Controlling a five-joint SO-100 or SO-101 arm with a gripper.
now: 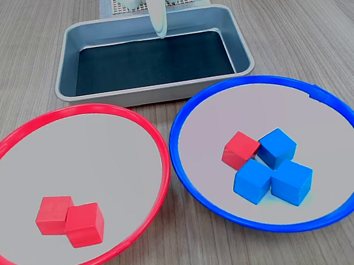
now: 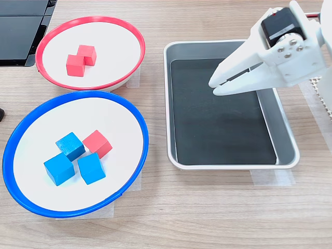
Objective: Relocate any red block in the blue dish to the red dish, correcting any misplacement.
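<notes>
One red block [image 1: 239, 149] [image 2: 97, 143] lies in the blue dish [image 1: 181, 115] [image 2: 136, 116], beside three blue cubes [image 1: 271, 170] [image 2: 74, 159]. The red dish [image 1: 155, 142] [image 2: 136, 33] holds two more red cubes [image 1: 69, 220] [image 2: 80, 59] side by side. My white gripper [image 2: 213, 86] [image 1: 162, 34] hangs above the metal tray, well away from both dishes. Its jaws are shut, with only a thin slit between them and nothing held.
A rectangular metal tray [image 1: 62, 69] [image 2: 285, 135] with a dark bottom sits under the gripper, taped to the wooden table. A black device [image 2: 21, 31] lies at the second exterior view's top left, beside the red dish.
</notes>
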